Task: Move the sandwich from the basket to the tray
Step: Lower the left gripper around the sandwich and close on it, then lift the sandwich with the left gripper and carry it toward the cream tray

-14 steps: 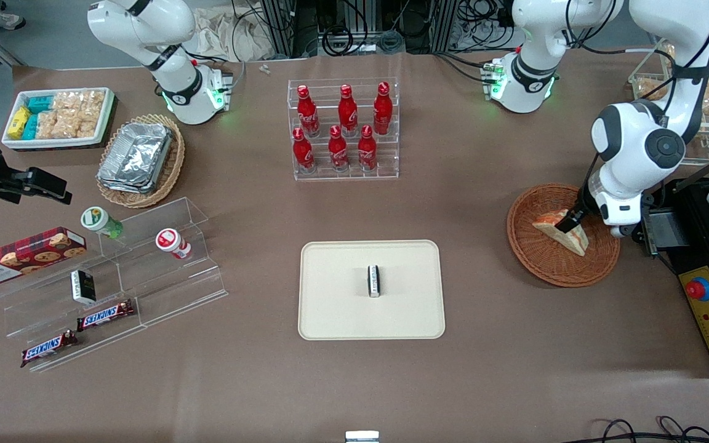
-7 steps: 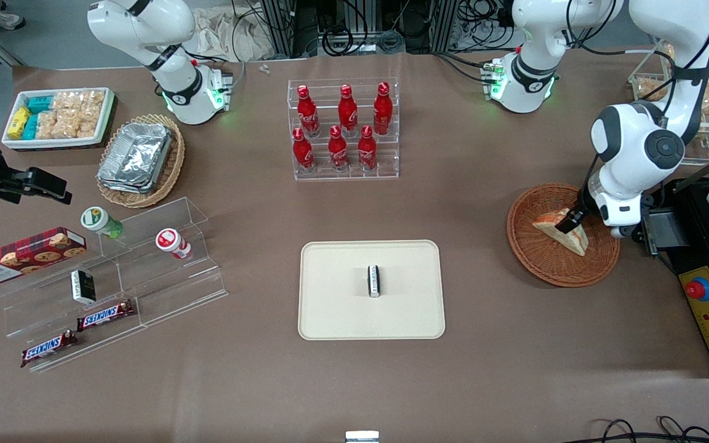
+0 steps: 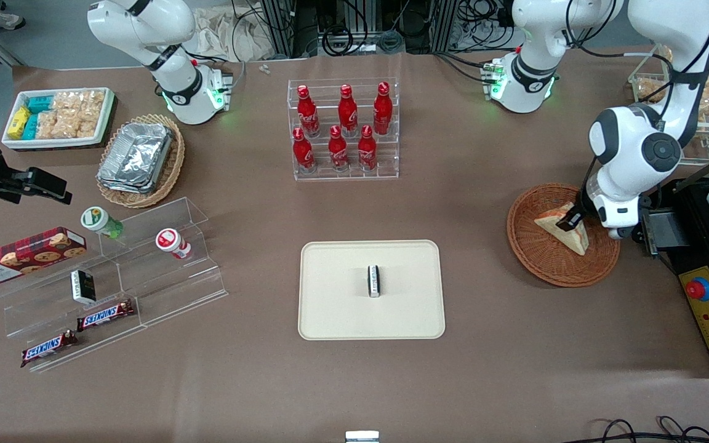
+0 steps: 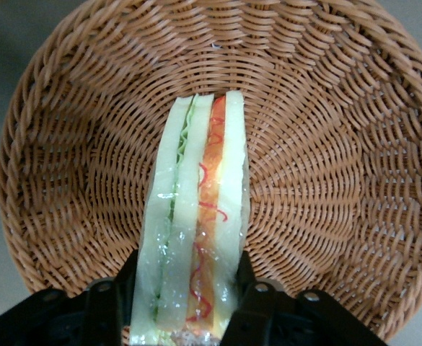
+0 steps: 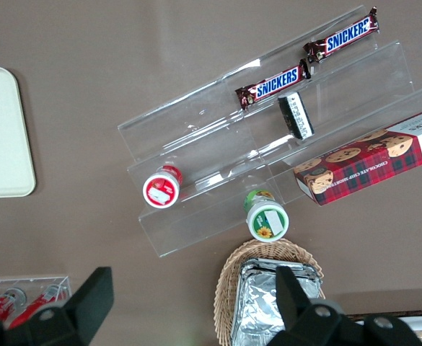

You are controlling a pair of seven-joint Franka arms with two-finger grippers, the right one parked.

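The sandwich (image 3: 560, 229), a wrapped wedge of white bread with orange and green layers, is in the round reddish-brown wicker basket (image 3: 539, 261) toward the working arm's end of the table. My left gripper (image 3: 573, 220) is shut on the sandwich, one black finger on each bread face, as the left wrist view shows (image 4: 186, 303). The sandwich (image 4: 196, 216) rests on the basket floor (image 4: 326, 166). The cream tray (image 3: 336, 307) lies at the table's middle, with a small dark packet (image 3: 374, 281) standing on it.
A clear rack of red bottles (image 3: 343, 129) stands farther from the camera than the tray. A black box with a red button (image 3: 708, 295) sits beside the basket. Clear snack shelves (image 3: 114, 277) and a tan basket of foil trays (image 3: 140, 159) lie toward the parked arm's end.
The gripper has closed in on the sandwich in the basket; the sandwich is not yet lifted.
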